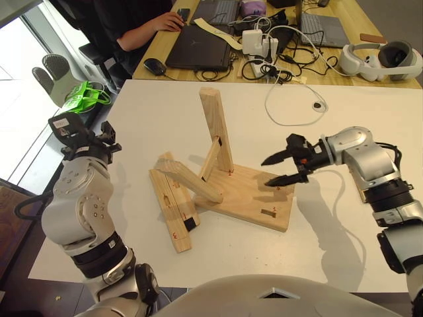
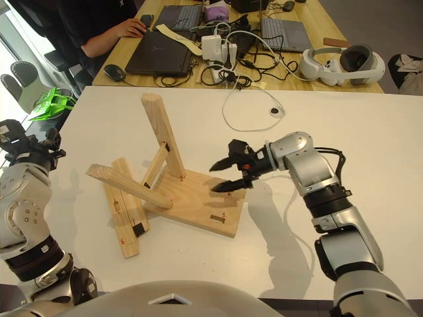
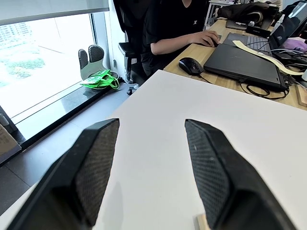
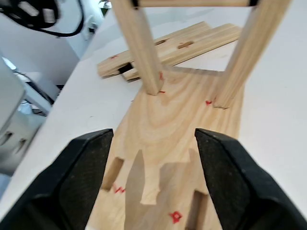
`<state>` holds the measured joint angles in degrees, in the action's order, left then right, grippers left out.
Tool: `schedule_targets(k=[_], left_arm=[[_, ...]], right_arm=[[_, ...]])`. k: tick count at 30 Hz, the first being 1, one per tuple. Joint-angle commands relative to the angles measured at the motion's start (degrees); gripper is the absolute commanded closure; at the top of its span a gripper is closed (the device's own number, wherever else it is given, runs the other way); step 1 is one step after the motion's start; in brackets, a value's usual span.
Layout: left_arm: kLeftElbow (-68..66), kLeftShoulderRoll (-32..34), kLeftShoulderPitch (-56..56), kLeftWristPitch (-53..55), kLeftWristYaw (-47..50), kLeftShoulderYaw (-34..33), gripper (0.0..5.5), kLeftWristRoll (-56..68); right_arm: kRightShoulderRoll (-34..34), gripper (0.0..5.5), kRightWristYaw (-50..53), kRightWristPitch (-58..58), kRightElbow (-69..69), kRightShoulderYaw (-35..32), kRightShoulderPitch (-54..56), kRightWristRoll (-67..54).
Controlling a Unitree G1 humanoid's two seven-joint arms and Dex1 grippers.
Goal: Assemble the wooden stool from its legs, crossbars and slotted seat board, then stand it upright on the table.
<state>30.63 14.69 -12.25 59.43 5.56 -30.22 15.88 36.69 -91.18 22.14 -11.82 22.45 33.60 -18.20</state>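
The slotted seat board point(image 1: 254, 206) lies flat on the white table point(image 1: 152, 112). A tall leg point(image 1: 217, 129) stands in it, and a short crossbar point(image 1: 210, 160) joins it to a second leg point(image 1: 192, 181) that leans low to the left. Two more wooden pieces point(image 1: 173, 214) lie flat left of the board. My right gripper point(image 1: 281, 170) is open just above the board's right part, close to its empty slots point(image 4: 115, 172). My left gripper point(image 3: 151, 129) is open, holds nothing, and hangs at the table's left edge, far from the wood.
A white cable point(image 1: 291, 105) loops on the table behind the board. Beyond the table's far edge is a wooden desk with a laptop point(image 1: 198, 46), a mouse point(image 1: 154, 65), a headset point(image 1: 383, 59) and a person's hand. A green bag point(image 1: 84, 97) lies left.
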Motion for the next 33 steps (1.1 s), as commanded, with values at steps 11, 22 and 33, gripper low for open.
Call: schedule_targets(k=[11, 22, 33], left_arm=[[-1.7, -0.1, -5.0, 0.7, 0.2, 2.0, 2.95, 0.6], [-2.3, 0.4, -6.0, 0.4, 0.3, 1.9, 2.95, 0.3], [-4.7, 47.7, 21.9, -3.0, -33.7, 22.0, 2.95, -6.3]], right_arm=[[-9.5, 2.27, 16.1, -33.3, -17.4, 15.4, -4.8, 23.9], [-20.1, 2.27, 37.4, -6.1, -16.8, 6.7, -10.1, 19.6], [-19.3, 2.27, 43.4, 6.3, 0.3, 2.3, -18.0, 15.9]])
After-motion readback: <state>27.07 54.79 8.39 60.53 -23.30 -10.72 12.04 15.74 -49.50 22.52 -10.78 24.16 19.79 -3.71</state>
